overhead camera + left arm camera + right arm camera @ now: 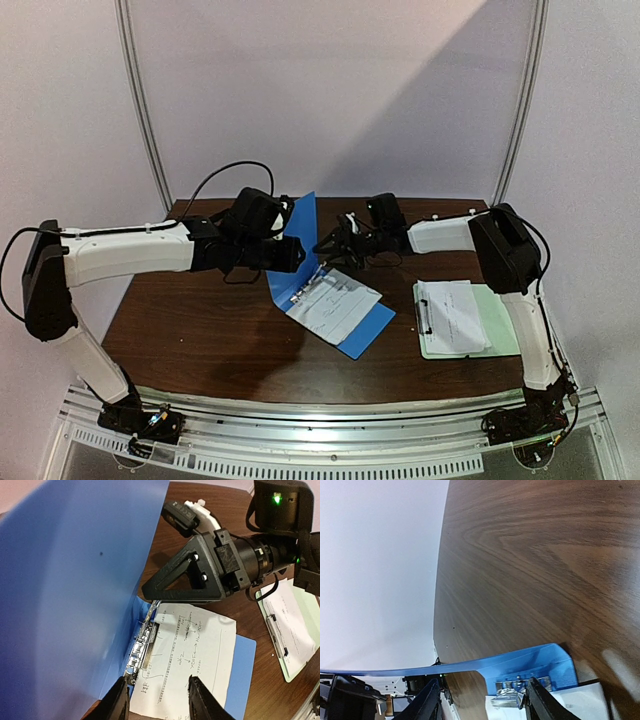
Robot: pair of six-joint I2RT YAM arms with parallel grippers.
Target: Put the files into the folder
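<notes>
You are looking at the folder [366,336] lying open at the middle of the worktop [200,330]. It is sitting at a slant, with its back panel resting flat and its cover [75,580] standing raised on the left side.

Your left claw [156,687] is hovering over the spine with its 2 fingers spread and nothing pinched between them. The raised cover is standing just beside the finger on the left of the wrist view, though you cannot tell whether it is touching that finger.

1 file [192,655] is lying face up on the back panel, its long edge running along the metal clip [140,647] at the spine. Whether the clip is pressing on it is not clear. Blue is showing past the sheet's right and lower edges.

Your right claw [482,690] is reaching in from the right, its fingers also spread and its tips pointing at the far end of the metal clip. In its wrist view the clip is sitting between the 2 fingers, closer to the one on the right. You cannot tell whether that finger is touching it, and the claw is gripping nothing.

The other file [455,315] is lying well apart from the folder, on the pale green clipboard [503,312] at the right side of the worktop, beside the right arm.
</notes>
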